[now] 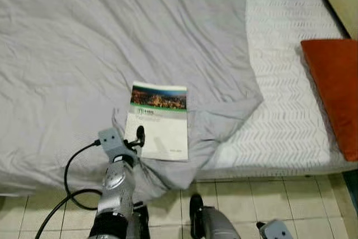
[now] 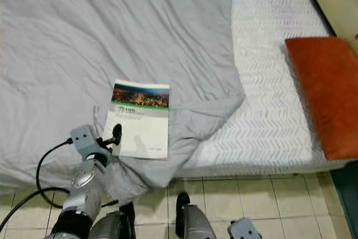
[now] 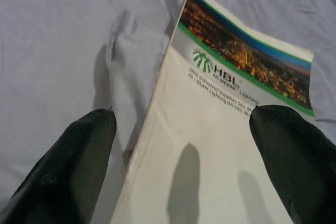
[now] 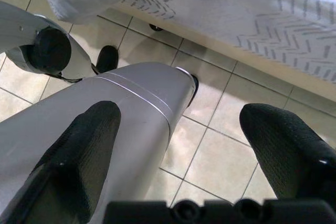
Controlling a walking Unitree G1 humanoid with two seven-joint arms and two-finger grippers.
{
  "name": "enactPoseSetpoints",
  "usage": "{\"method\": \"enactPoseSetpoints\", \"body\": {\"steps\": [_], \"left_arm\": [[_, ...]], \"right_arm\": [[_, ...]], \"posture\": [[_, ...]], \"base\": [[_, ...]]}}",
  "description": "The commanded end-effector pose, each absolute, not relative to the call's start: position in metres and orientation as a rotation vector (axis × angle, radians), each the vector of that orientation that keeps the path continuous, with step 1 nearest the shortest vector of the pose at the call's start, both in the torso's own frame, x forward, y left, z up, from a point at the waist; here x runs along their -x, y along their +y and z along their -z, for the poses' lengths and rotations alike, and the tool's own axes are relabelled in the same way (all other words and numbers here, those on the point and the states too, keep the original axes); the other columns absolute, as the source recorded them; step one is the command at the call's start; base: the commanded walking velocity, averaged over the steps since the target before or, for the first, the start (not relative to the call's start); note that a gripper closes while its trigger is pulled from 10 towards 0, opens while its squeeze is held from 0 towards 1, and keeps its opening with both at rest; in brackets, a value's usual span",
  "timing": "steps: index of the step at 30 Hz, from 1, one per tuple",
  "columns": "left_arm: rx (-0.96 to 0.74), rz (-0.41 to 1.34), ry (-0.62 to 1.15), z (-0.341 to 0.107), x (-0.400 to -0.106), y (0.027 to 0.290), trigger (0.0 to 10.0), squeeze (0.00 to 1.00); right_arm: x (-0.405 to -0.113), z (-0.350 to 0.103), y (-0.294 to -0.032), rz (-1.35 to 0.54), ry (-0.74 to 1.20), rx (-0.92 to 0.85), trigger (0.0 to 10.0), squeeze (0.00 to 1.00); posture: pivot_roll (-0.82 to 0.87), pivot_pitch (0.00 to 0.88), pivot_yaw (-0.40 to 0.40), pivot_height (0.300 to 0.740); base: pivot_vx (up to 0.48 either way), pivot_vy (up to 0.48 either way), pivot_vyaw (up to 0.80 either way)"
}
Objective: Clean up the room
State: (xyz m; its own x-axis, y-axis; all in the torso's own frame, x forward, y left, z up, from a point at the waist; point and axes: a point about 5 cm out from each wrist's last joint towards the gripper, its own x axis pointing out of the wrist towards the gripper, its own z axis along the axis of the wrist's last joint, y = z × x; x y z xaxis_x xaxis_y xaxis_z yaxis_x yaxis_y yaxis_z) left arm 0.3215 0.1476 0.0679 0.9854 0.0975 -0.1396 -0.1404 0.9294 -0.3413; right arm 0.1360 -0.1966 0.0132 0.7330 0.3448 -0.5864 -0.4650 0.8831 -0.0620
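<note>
Across most of the head view we see a bed under a rumpled grey sheet [image 1: 84, 54], whose corner folds back in the middle to bare the white patterned mattress [image 1: 285, 82] at right, with an orange cushion [image 1: 335, 90] against the right edge and tiled floor [image 1: 268, 200] along the bottom. We find a booklet [image 1: 158, 121] lying flat near the bed's near edge, lower centre, and our left gripper [image 3: 184, 166] spreads wide over its lower left corner, one fingertip [image 3: 79, 150] above sheet, the other over the cover. Our right gripper [image 4: 178, 156] hangs spread wide over the tiles at the bed's foot.

We are seeing a bed [image 1: 291, 110] carrying a rumpled grey sheet [image 1: 84, 54], a booklet [image 1: 158, 122] and an orange cushion [image 1: 335, 88], above tiled floor [image 1: 251, 200].
</note>
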Motion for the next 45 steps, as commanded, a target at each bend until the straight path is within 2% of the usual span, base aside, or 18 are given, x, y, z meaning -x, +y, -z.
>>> {"method": "enactPoseSetpoints", "body": {"steps": [1, 13, 18, 24, 32, 45], "left_arm": [[0.37, -0.116, 0.19, -0.054, -0.311, 0.142, 10.0, 0.0], [0.399, -0.124, 0.247, -0.049, -0.297, 0.132, 10.0, 0.0], [0.439, -0.155, 0.287, -0.045, -0.295, 0.133, 10.0, 0.0], [0.375, -0.164, 0.259, -0.051, -0.295, 0.136, 10.0, 0.0], [0.455, -0.174, 0.328, -0.041, -0.294, 0.132, 10.0, 0.0], [0.467, -0.205, 0.36, -0.031, -0.293, 0.137, 10.0, 0.0]], "right_arm": [[-0.124, -0.005, -0.202, -0.449, 0.664, 0.211, 10.0, 0.0], [-0.125, -0.004, -0.204, -0.452, 0.666, 0.216, 10.0, 0.0], [-0.126, -0.004, -0.204, -0.454, 0.664, 0.217, 10.0, 0.0], [-0.126, -0.002, -0.205, -0.454, 0.668, 0.218, 10.0, 0.0], [-0.125, -0.002, -0.205, -0.455, 0.668, 0.221, 10.0, 0.0], [-0.126, -0.003, -0.205, -0.457, 0.668, 0.223, 10.0, 0.0]], "posture": [[-0.19, 0.392, -0.089, 0.74], [-0.19, 0.394, -0.088, 0.74], [-0.19, 0.397, -0.091, 0.74], [-0.19, 0.4, -0.092, 0.74], [-0.19, 0.399, -0.093, 0.74], [-0.2, 0.403, -0.1, 0.74]], "base": [[0.0, 0.0, 0.0], [0.0, 0.0, 0.0], [0.0, 0.0, 0.0], [0.0, 0.0, 0.0], [0.0, 0.0, 0.0], [0.0, 0.0, 0.0]]}}
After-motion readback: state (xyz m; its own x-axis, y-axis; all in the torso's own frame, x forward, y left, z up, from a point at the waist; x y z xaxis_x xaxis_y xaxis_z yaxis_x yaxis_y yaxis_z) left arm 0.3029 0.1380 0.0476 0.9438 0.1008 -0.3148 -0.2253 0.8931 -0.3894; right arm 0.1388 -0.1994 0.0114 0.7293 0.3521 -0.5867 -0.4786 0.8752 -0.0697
